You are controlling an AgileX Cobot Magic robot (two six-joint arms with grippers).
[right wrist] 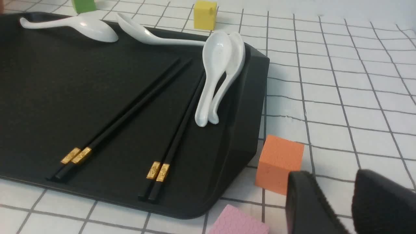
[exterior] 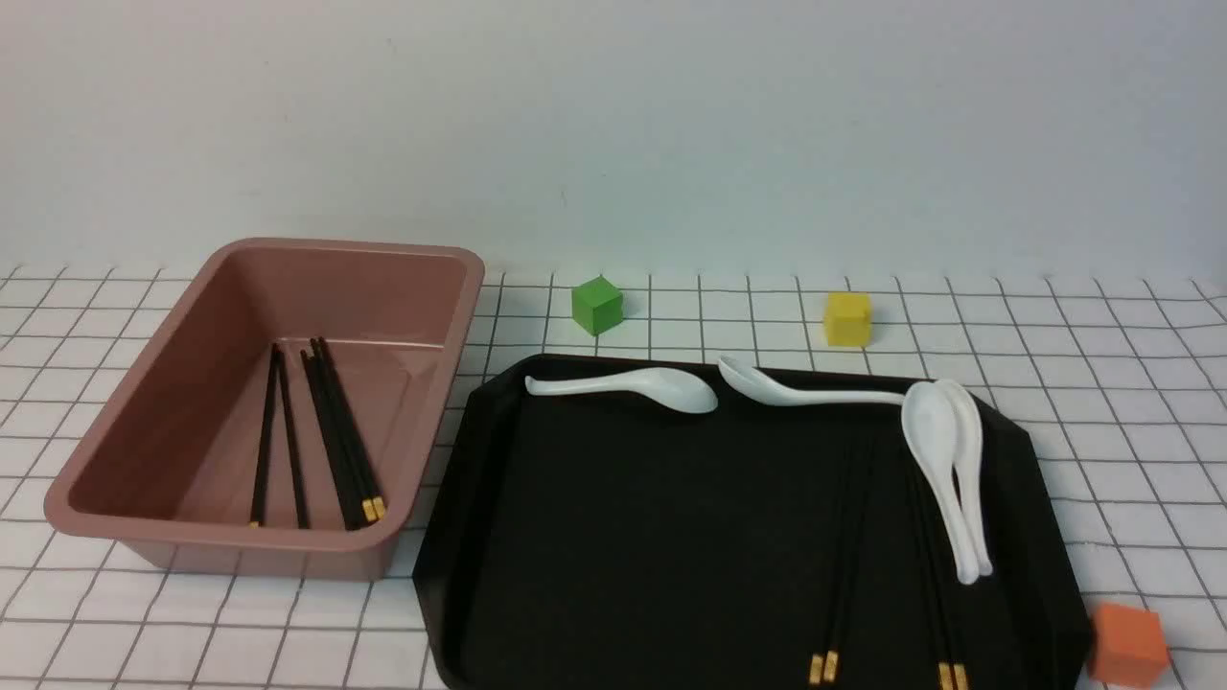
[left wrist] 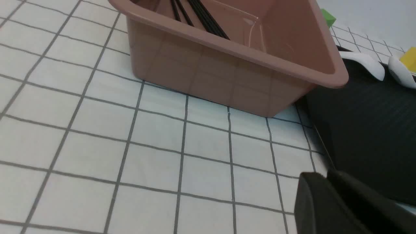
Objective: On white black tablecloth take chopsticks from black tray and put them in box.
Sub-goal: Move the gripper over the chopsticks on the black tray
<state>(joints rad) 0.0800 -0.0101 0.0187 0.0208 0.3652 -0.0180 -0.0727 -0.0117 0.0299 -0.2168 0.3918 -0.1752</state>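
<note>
Two pairs of black chopsticks with gold bands (right wrist: 126,115) (right wrist: 177,136) lie on the black tray (exterior: 623,537) (right wrist: 48,81), at its right half (exterior: 844,565). The pink-brown box (exterior: 125,450) (left wrist: 234,84) stands left of the tray and holds more chopsticks (exterior: 331,441) (left wrist: 201,19). My left gripper (left wrist: 320,177) hovers over the tablecloth (left wrist: 156,130) near the box's front corner, shut and empty. Beside the tray's right edge my right gripper (right wrist: 330,180) stands open over the cloth, holding nothing. Neither gripper shows in the front view.
Several white spoons (exterior: 633,388) (exterior: 944,460) (right wrist: 217,68) lie on the tray's far and right parts. A green cube (exterior: 597,305) and a yellow cube (exterior: 848,318) sit behind the tray. An orange cube (exterior: 1128,644) (right wrist: 279,162) and a pink block (right wrist: 239,222) lie by the tray's near right corner.
</note>
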